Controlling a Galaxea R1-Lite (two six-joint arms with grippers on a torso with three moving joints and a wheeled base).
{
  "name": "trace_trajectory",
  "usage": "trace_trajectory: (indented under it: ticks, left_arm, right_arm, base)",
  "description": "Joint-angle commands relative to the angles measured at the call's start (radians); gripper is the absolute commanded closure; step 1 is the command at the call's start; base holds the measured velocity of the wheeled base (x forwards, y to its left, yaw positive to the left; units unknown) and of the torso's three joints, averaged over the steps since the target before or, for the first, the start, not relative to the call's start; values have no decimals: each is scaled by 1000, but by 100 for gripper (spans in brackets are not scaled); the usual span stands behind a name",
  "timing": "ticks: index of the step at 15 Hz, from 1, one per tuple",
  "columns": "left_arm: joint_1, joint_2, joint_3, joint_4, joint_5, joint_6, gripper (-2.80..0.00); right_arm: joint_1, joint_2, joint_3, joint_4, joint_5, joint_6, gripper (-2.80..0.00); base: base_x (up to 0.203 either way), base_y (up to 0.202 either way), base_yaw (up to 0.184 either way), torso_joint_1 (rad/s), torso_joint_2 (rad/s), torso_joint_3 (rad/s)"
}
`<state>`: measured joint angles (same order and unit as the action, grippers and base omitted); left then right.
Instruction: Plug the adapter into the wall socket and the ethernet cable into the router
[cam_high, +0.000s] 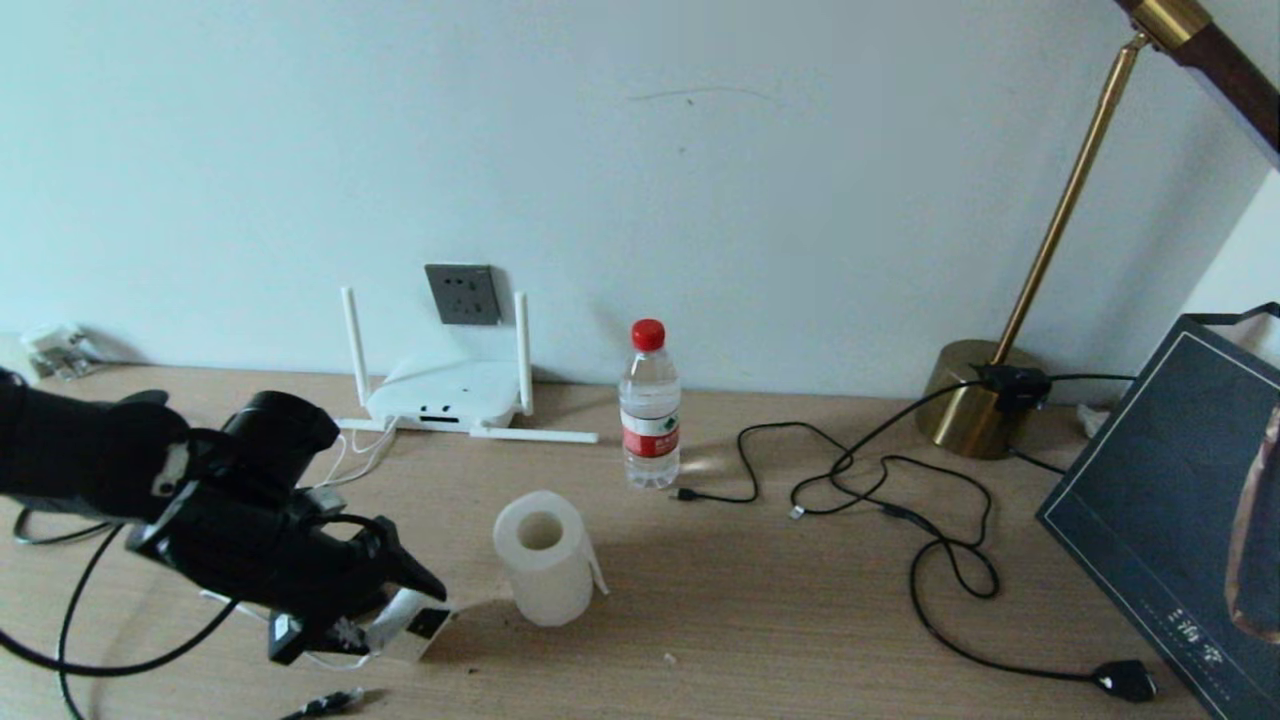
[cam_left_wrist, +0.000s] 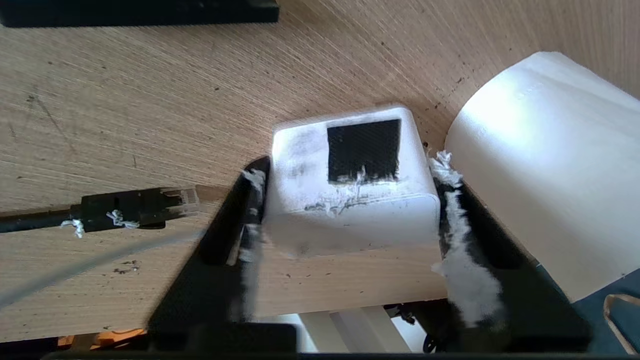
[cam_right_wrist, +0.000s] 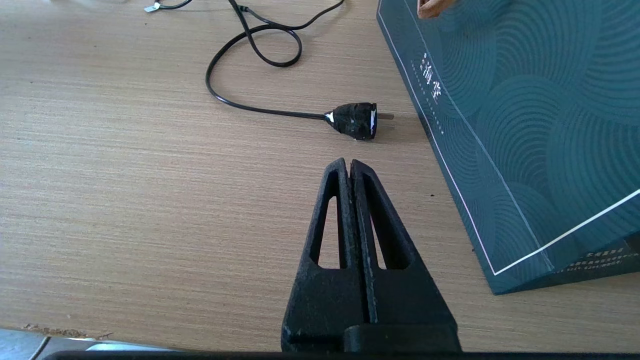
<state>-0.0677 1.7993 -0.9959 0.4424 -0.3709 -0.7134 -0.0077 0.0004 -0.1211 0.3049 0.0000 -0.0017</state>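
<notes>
Pale wall and a wooden desk (cam_high: 760, 600) fill the head view. At upper centre the wall socket (cam_high: 462, 294) sits on the wall, with the router (cam_high: 445, 396) just below it on the desk, two antennas upright and two lying flat. At lower left the left gripper (cam_high: 400, 612) reaches down over the adapter (cam_high: 418, 623), which lies on the desk just beside a paper roll (cam_high: 545, 556). A clear-tipped plug of the ethernet cable (cam_high: 325, 704) lies at the bottom edge, near the adapter. A water bottle (cam_high: 649, 405) stands right of the router.

From the left wrist view, the two fingers (cam_left_wrist: 240, 220) straddle the white cube, each pad close against a side, but whether they press it yet I cannot tell. Its dark label faces up. The roll touches or nearly touches the far finger.

To do this well, I would close squarely on the flat sides, avoid the roll, and lift straight up before turning the prongs toward the socket.

From the right wrist view, the right gripper (cam_right_wrist: 350, 167) hangs clenched and empty over bare desk, near a black plug (cam_right_wrist: 356, 120).
</notes>
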Motion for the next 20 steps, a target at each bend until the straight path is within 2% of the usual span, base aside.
trace_trajectory:
  ticks: [1,7,10,12,16,20]
  left_arm:
    - [0,-9,0,2,0,-4,-280]
    - [-1,-38,16,4,2,-3,-280]
    - [-1,-66,-10,7,40,7,-280]
    - [-4,-103,-43,23,43,69,-280]
    - [-14,-56,-39,3,92,98,-280]
    - [-12,-103,-58,-93,167,217,-280]
  right_arm:
    - [0,0,0,2,0,-1,0]
    - [0,0,0,2,0,-1,0]
    - [0,1,0,2,0,0,0]
    - [0,0,0,2,0,0,0]
    - [0,1,0,2,0,0,0]
    - [0,0,0,2,0,-1,0]
  base:
    - [0,0,0,0,0,0]
    - [0,0,0,0,0,0]
    - [0,0,0,0,0,0]
    - [0,0,0,0,0,0]
    - [0,0,0,0,0,0]
    - [0,0,0,0,0,0]
